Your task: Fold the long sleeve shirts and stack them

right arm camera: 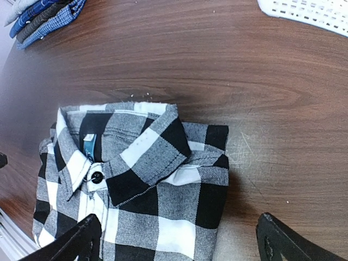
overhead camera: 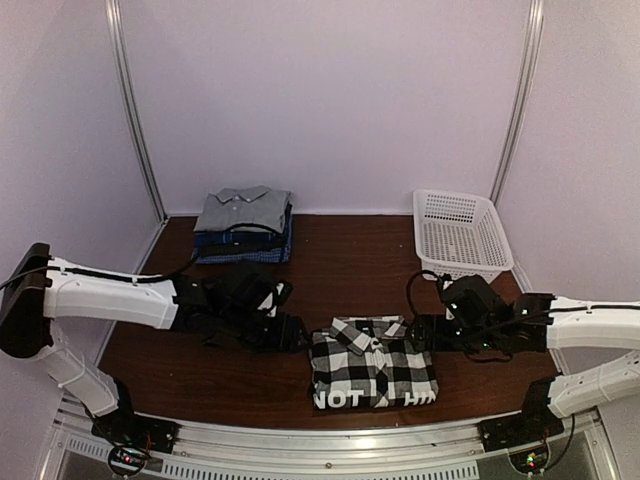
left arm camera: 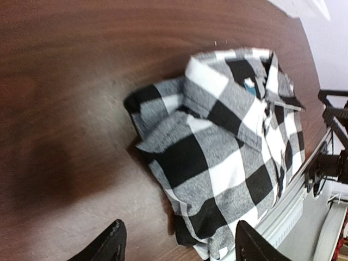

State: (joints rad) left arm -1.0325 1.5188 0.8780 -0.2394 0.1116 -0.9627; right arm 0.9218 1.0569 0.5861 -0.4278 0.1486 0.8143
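Checked shirt (overhead camera: 372, 365) was noted folded at the near middle of the table (overhead camera: 340, 270), collar at the far end, long axis running far-to-near. It was flanked: left gripper (overhead camera: 290, 332) just beside its left edge, right gripper (overhead camera: 428, 333) just beside its right edge, both with jaws spread and nothing held. The stack (overhead camera: 243, 225) of folded shirts, grey one on top, was set well apart at far left; the left arm was judged nearer for the carry. The collar button was seen best from the right wrist, a bunched corner only from the left.
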